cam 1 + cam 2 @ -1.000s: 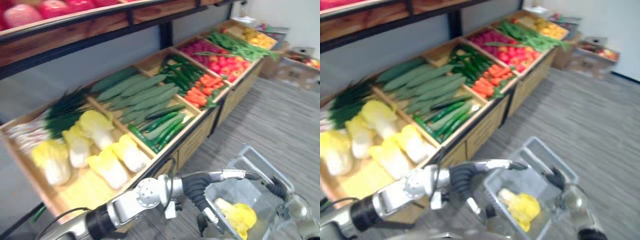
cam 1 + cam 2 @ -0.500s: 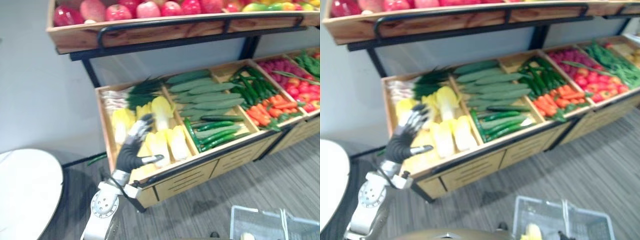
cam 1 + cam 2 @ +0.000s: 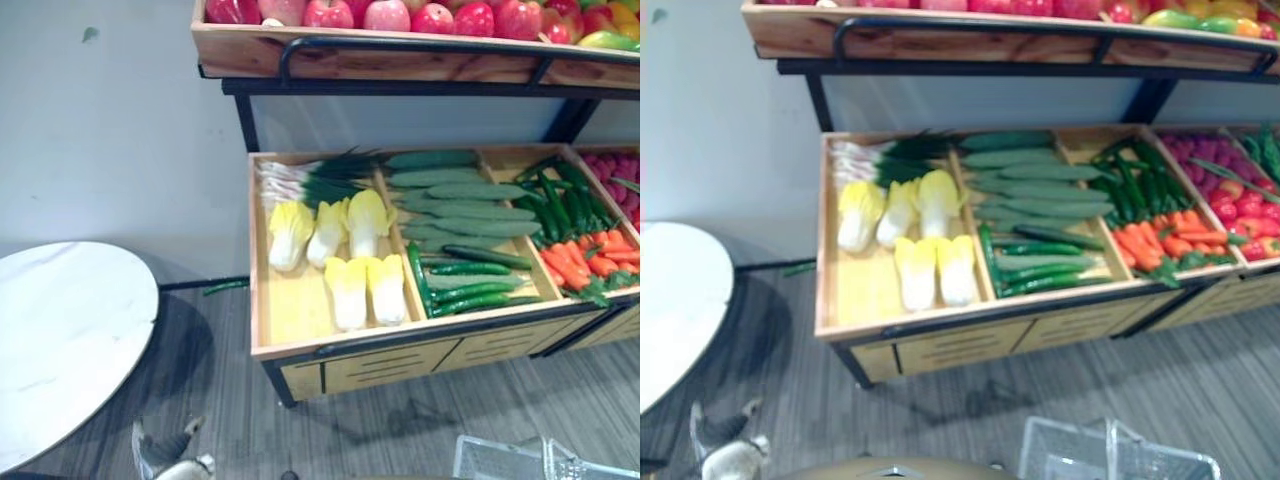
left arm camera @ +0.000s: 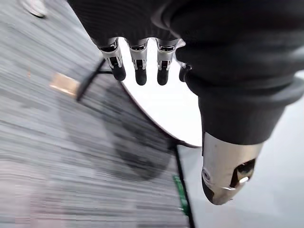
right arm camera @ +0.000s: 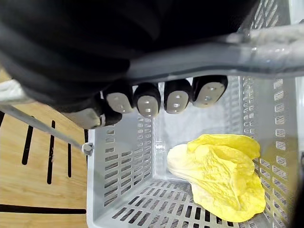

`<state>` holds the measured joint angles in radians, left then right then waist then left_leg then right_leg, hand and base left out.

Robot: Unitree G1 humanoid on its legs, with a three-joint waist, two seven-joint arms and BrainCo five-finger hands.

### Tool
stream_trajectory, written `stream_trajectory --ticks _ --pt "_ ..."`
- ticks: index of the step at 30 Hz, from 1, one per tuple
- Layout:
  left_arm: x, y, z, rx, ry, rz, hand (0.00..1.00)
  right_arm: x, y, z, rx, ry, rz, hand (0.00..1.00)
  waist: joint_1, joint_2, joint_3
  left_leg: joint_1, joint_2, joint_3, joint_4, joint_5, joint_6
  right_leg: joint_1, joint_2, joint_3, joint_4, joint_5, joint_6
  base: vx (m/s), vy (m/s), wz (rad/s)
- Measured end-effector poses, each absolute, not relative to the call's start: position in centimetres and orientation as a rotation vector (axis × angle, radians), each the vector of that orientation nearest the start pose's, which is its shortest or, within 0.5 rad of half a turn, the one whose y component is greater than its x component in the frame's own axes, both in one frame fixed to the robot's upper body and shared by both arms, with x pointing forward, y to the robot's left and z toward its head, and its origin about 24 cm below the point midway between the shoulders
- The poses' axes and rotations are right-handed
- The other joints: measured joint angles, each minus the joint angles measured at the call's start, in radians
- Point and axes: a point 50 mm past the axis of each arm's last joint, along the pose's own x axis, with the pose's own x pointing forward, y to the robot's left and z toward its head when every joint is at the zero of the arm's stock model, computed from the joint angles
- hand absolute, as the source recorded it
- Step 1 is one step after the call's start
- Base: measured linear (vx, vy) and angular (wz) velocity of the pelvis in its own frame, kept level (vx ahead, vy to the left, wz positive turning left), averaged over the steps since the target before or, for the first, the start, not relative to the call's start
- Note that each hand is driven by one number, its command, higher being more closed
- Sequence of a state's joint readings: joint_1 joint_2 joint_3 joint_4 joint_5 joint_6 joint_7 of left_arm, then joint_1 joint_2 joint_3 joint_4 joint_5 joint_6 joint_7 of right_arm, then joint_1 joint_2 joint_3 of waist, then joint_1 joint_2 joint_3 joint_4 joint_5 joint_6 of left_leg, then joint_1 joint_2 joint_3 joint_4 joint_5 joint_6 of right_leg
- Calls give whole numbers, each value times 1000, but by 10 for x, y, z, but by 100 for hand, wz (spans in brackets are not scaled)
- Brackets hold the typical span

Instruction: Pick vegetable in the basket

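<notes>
A grey plastic basket hangs from my right hand, whose fingers are curled round its grey handle. One yellow napa cabbage lies inside it. The basket's rim shows at the lower right of the eye views. More napa cabbages lie in the left bin of the wooden stand. My left hand hangs low over the floor with straight fingers and holds nothing; its fingertips show below the stand's left corner.
Cucumbers, green peppers and carrots fill the bins to the right. A shelf of apples runs above. A round white table stands to the left. A green cucumber lies on the floor by the wall.
The camera has swung left and pulled back from the stand. My left hand, raised at the cabbage bin half a second ago, now hangs down near the floor.
</notes>
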<state>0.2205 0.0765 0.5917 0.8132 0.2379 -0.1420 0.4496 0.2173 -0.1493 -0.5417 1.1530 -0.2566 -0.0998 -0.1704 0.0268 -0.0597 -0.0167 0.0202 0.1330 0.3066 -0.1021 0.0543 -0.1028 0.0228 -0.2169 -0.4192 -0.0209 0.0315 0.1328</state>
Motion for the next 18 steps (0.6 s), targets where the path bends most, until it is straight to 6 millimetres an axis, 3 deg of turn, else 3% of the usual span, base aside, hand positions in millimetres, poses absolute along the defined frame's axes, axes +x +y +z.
stream_trajectory --ticks 3,8,11,15,18 --pt "19 283 -139 269 1085 971 0 2 -272 -156 -186 1258 -620 100 -6 2 1 -6 -4 -15 0 -2 -3 7 -2 -14 -6 -5 4 17 5 17" --pt "-4 264 -153 200 1245 901 0 1 -270 -157 -189 1273 -623 100 -12 9 2 -4 -7 -38 0 -1 -2 24 -2 -31 -9 -7 2 16 -5 12" --pt "-3 254 -158 185 1278 807 0 4 -269 -158 -190 1271 -613 100 -29 14 5 1 -6 -52 0 -1 -3 25 -8 -39 26 -31 1 17 -9 16" --pt "15 235 -163 207 1255 616 0 11 -266 -159 -208 1262 -577 100 -48 17 13 3 -5 -65 0 -1 -4 2 -20 -14 113 -86 -2 2 -9 9" --pt "24 230 -164 233 1226 493 0 21 -263 -159 -233 1245 -529 100 -47 24 22 4 3 -43 0 -2 -6 -21 -14 20 130 -95 -2 10 -15 -21"
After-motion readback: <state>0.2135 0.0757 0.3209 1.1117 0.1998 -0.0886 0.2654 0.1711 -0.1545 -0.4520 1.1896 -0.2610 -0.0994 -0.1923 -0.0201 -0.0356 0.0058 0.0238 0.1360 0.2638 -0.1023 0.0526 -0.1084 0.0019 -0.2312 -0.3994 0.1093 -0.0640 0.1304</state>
